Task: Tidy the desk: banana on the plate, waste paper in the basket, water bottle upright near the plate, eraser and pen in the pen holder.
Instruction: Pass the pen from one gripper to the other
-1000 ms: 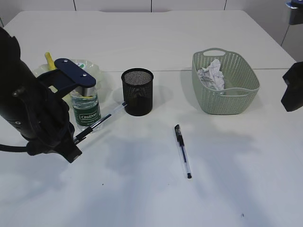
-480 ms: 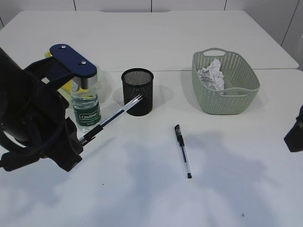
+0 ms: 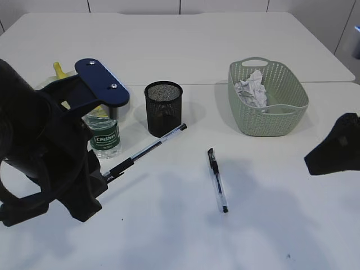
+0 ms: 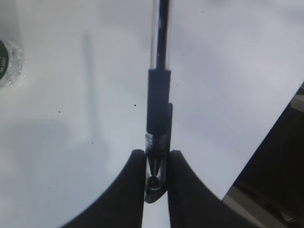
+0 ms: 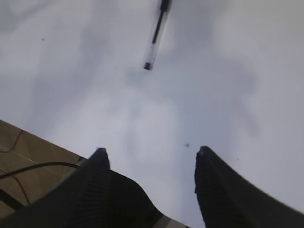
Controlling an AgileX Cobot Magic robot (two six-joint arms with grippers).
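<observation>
Gripping pen [image 4: 159, 109] by very end only, left gripper [image 4: 156, 178] clamped; watch it pivot, miss pen holder [image 3: 163, 108]. Right gripper [image 5: 151, 164] jaws apart, second pen [image 3: 217, 179] on table [image 3: 270, 214].

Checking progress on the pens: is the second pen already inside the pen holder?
No: one pen lies flat on the table, and the left gripper holds the other pen outside the pen holder.

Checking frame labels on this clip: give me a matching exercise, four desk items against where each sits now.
Items:
1. waste paper
2. held pen
3. loose pen
4. water bottle

Places:
A. flat on the table
B. upright beside the pen holder
C. in the basket
D. clamped in the left gripper

Pairs: 1-C, 2-D, 3-A, 4-B
</observation>
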